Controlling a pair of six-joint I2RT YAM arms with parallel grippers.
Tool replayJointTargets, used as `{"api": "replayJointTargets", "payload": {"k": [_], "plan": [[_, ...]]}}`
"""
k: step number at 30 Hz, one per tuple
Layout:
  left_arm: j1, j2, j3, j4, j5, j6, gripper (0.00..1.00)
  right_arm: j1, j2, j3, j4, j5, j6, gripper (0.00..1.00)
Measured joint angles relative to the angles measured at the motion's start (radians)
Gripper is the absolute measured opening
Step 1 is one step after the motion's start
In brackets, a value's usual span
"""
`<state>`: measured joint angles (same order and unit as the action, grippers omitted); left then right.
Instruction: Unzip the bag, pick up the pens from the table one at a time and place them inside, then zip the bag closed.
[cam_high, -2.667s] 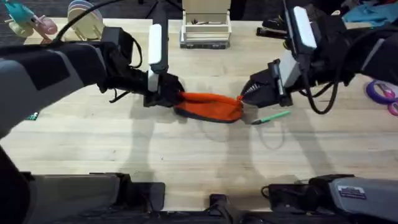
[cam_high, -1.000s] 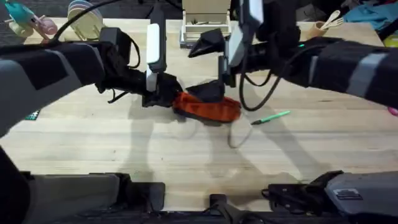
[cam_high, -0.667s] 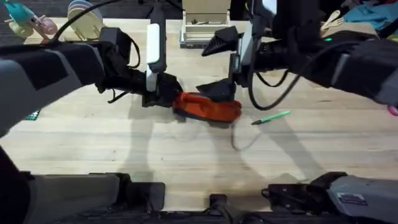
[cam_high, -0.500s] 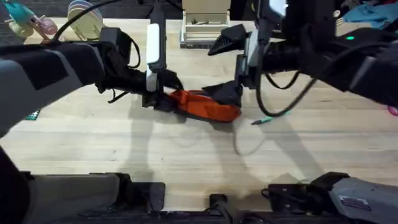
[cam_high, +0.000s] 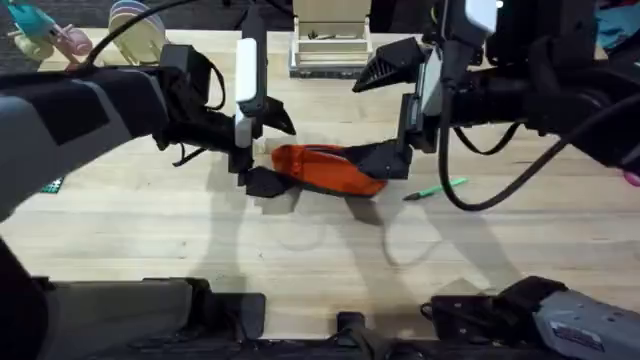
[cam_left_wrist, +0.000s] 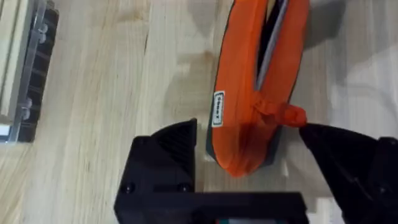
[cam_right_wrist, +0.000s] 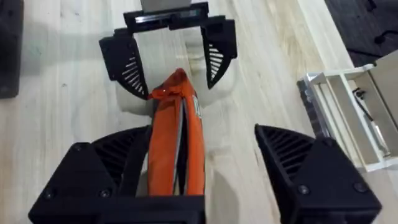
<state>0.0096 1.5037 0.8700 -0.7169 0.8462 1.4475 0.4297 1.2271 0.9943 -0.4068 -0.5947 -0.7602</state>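
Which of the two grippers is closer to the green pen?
The right gripper, at the orange bag's end nearest the green pen; the left gripper is at the far end.

Bag (cam_high: 325, 169) ends flanked — pen (cam_high: 436, 188) side open.

The bag (cam_left_wrist: 249, 93) carries a small unreadable label

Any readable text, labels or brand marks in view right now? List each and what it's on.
Small white tag on the side of the orange pencil pouch, left wrist view: it carries dark lettering, too small and blurred to read.
Green pen, white organiser, wooden table: no readable text.
Nothing else legible.
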Motion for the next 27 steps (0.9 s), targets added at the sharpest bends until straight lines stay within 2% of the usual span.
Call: {"api": "replayJointTargets", "payload": {"k": [3, 6, 13, 19, 27], "plan": [[0.014, -0.038, 0.0, -0.022, -0.001, 0.0, 0.993, 0.001, -0.007, 0.004, -0.043, 0.008, -0.003, 0.996], [0.043, -0.131, 0.0, -0.057, -0.001, 0.0, 0.993, 0.015, -0.007, 0.029, -0.112, 0.051, -0.005, 0.995], [0.128, -0.326, 0.001, -0.182, 0.0, 0.001, 0.993, 0.127, -0.007, 0.137, -0.262, 0.229, -0.079, 0.994], [0.177, -0.395, 0.001, -0.298, -0.001, 0.001, 0.992, 0.197, -0.007, 0.159, -0.282, 0.345, -0.106, 0.996], [0.196, -0.432, 0.001, -0.352, 0.0, 0.001, 0.993, 0.212, -0.007, 0.159, -0.282, 0.375, -0.112, 0.996]]}}
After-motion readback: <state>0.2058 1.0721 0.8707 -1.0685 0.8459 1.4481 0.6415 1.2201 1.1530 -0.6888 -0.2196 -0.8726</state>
